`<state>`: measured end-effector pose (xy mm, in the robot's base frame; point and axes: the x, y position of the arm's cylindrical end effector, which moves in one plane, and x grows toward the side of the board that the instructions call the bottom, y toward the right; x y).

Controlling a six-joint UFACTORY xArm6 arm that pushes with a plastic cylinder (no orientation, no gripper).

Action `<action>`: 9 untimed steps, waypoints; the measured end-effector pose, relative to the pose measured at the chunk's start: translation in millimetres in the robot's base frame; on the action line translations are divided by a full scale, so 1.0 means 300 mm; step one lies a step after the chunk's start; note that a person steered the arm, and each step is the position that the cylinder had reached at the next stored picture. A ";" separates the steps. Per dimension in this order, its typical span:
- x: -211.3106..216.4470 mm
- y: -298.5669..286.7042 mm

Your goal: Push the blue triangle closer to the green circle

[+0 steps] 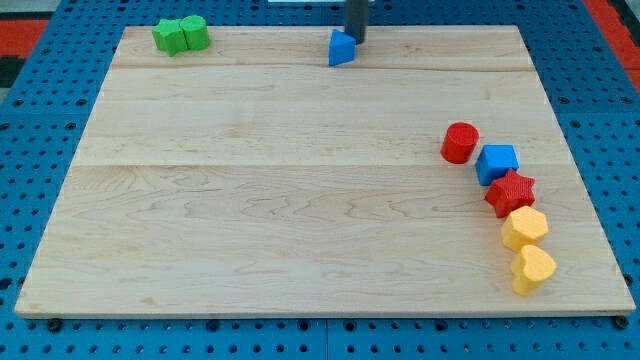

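In the camera view, the small blue triangular block (342, 49) is sitting at the top edge of the pale wooden desk (300, 200), with my tip (355, 42) touching its right side. There are no jaws, only the rod. The green round block (196, 32) is waiting at the top left, touching a second green block (170, 37). The triangle is probably light, rigid and sliding easily; I am judging its flat right face the best contact.

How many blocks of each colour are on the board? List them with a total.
Green: 2, a green star touching a green circle
Blue: 2, a blue triangle by my tip, a blue cube
Red: 2, a red cylinder, a red star
Yellow: 2, a yellow hexagon, a yellow heart
Total: 8
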<state>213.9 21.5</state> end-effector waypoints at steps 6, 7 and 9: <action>-0.009 -0.174; -0.020 -0.131; -0.068 -0.319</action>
<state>193.6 -74.2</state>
